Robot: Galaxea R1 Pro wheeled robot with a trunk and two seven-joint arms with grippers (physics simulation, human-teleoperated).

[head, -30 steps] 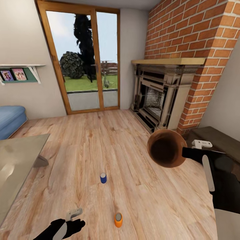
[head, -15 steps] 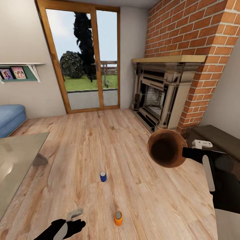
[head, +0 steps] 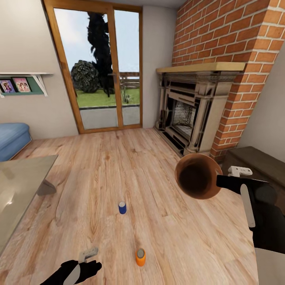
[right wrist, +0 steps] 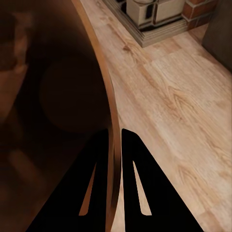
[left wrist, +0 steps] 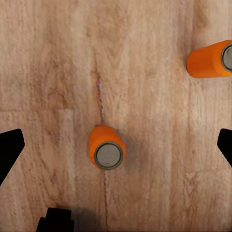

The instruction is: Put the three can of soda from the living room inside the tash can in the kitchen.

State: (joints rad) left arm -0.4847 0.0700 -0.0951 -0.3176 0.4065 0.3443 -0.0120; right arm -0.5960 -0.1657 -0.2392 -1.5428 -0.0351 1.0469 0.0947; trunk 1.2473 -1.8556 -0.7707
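Right wrist view shows the right pincer (right wrist: 113, 164) pinching the tash can (right wrist: 53, 96) rim; left pincer (left wrist: 116, 145) spread.

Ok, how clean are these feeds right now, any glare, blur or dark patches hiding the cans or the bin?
Head view: even daylight, sharp, blue can and orange can cast faint shadows; the glass tabletop shows a pale sheen. Left wrist view: two orange cans slightly soft, with soft shadows. Right wrist view: the bin inside is dark and murky, its rim pinched by the right hand.

Three soda cans: one blue can (head: 122, 207), two orange cans (left wrist: 107, 148) (left wrist: 210, 58); one trash can (head: 196, 176).
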